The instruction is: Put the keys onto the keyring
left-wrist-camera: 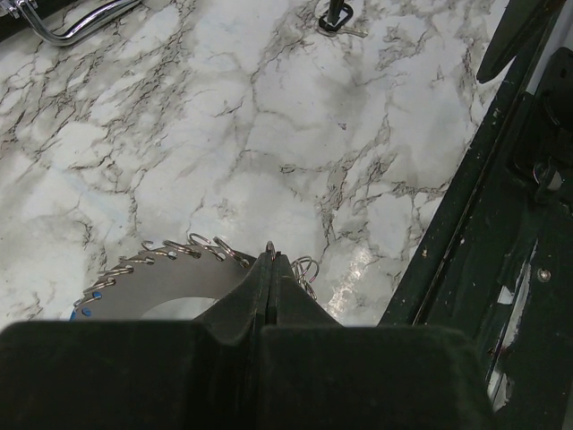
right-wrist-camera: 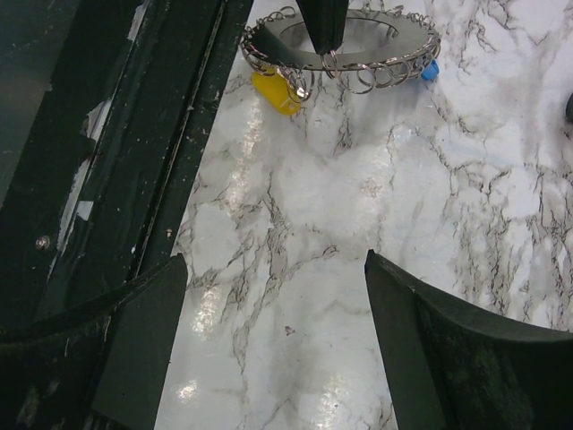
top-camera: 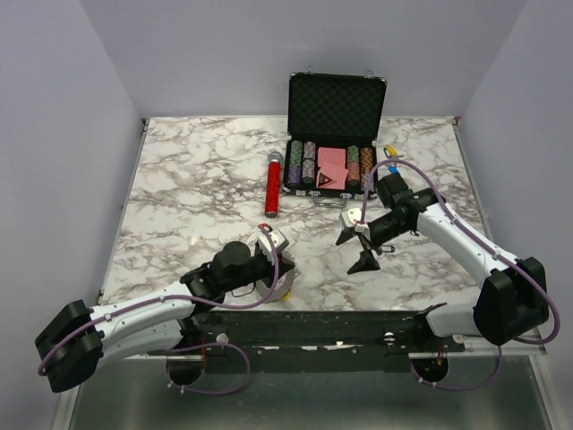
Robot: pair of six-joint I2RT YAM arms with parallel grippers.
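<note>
And the left gripper (left-wrist-camera: 270,260) was pinched tight on the keyring (right-wrist-camera: 385,38) rim, its own body hiding half the ring from its wrist camera. The ring was held roughly flat above the table's (top-camera: 197,179) near edge, round with no long axis, yellow tag (right-wrist-camera: 273,91) near, blue tag (right-wrist-camera: 430,69) far. The right gripper (right-wrist-camera: 276,260) was spread wide.

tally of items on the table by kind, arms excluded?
keyring: 1, pinched in the left gripper
loose key with dark tag: 1, at the top edge of the left wrist view
red cylinder: 1
poker chip case: 1, open
yellow-and-blue item: 1, right of the case
Total: 5
</note>
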